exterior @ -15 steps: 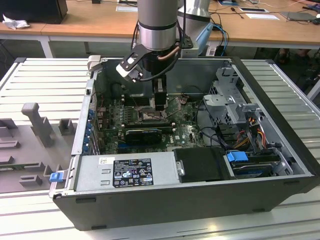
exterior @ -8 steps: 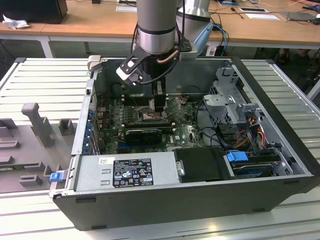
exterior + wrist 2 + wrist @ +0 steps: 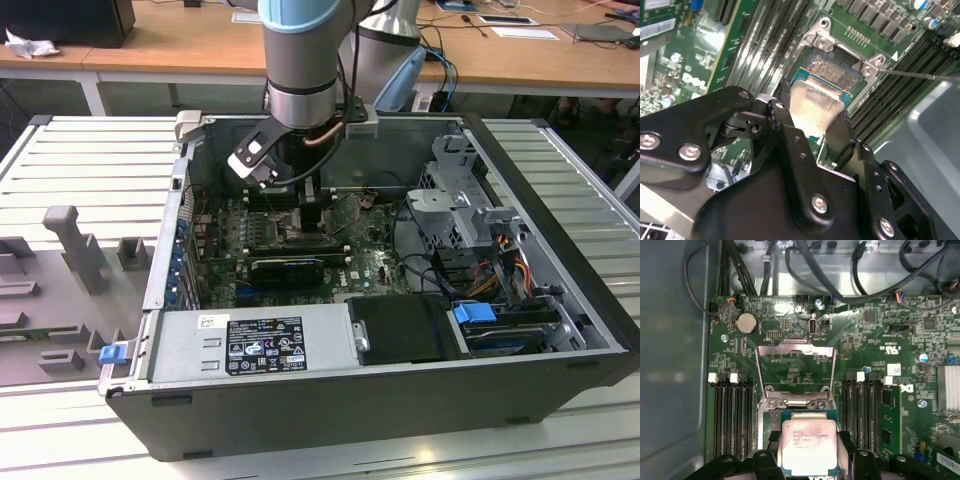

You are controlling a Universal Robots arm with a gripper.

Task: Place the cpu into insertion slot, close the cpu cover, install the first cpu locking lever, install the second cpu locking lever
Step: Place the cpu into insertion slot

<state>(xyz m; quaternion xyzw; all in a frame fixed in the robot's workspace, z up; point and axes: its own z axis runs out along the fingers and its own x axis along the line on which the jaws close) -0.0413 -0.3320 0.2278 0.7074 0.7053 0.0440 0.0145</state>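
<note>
In the exterior view my gripper reaches down into the open computer case over the green motherboard. Both wrist views show the gripper shut on the cpu, a silvery square chip clamped between the black fingers. The cpu hangs tilted just over the insertion slot, whose dark contact field shows beyond the chip's edge. The cpu cover stands swung open behind the slot, a thin metal frame with board showing through its centre. A thin metal rod runs beside the slot.
Long black memory slots flank the socket on both sides. Cables run along the board's far edge. In the case sit a black card, a power supply and a drive cage.
</note>
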